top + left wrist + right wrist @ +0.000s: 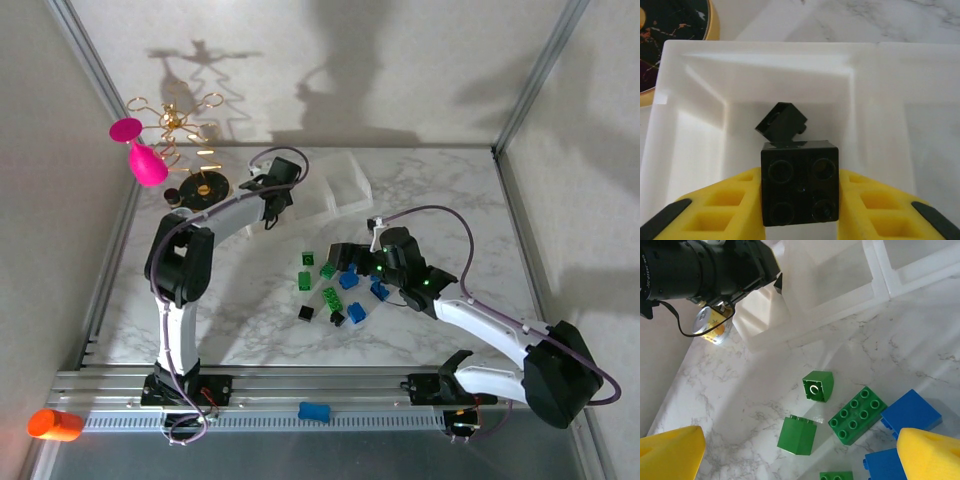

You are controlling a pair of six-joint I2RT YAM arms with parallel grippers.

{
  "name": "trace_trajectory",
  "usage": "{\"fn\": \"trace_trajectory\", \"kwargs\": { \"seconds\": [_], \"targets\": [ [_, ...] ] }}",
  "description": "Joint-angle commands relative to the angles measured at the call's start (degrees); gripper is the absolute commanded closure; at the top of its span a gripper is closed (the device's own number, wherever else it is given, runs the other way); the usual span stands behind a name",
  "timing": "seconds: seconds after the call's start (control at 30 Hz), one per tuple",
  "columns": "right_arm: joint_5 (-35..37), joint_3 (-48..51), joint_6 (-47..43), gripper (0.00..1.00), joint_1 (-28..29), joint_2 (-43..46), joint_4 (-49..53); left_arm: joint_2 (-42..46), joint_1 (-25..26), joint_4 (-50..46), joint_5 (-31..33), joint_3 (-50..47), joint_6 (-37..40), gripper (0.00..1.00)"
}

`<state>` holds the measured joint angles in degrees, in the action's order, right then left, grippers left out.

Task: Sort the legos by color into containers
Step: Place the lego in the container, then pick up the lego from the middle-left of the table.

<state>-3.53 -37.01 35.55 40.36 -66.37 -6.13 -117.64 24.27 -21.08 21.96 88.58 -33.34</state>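
Scattering is the risk on the desk point(450, 200), where the right claw point(800, 455), spread wide, hangs over loose legos point(858, 415); at the containers point(690, 125), the left claw point(800, 200), narrowed on a black brick point(800, 170), could release it onto the tilted black brick point(781, 122) lying in that end compartment; a bounce might carry it out.
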Motion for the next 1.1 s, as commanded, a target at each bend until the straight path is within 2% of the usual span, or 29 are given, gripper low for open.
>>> {"fn": "trace_trajectory", "kwargs": {
  "seconds": [0.0, 0.2, 0.4, 0.6, 0.8, 1.07],
  "targets": [
    [1.59, -1.11, -0.58, 0.01, -0.28, 1.35, 0.45, -1.50, -0.54, -1.30, 1.20, 2.01, 0.91, 0.65],
    [1.78, -1.92, -1.10, 0.01, -0.28, 1.44, 1.10, -0.48, -1.08, -0.96, 0.22, 2.09, 1.30, 0.54],
    [2.21, -2.26, -1.40, 0.01, -0.28, 1.44, 1.89, 2.84, -1.07, -1.82, -1.27, 1.75, 1.97, 0.51],
    [3.25, -3.04, -2.23, 0.01, -0.28, 1.10, 4.02, 11.75, 0.09, 1.06, -6.49, -5.43, 1.70, 0.49],
    [2.94, -3.70, -2.17, 0.01, -0.28, 0.82, 7.68, 21.11, 4.15, 1.94, -10.71, -15.64, 1.00, 0.47],
    [0.89, -2.02, -1.50, 0.01, -0.28, 0.81, 12.24, 29.55, 13.62, -1.23, -11.11, -25.99, -2.69, 0.44]
  ]
}}
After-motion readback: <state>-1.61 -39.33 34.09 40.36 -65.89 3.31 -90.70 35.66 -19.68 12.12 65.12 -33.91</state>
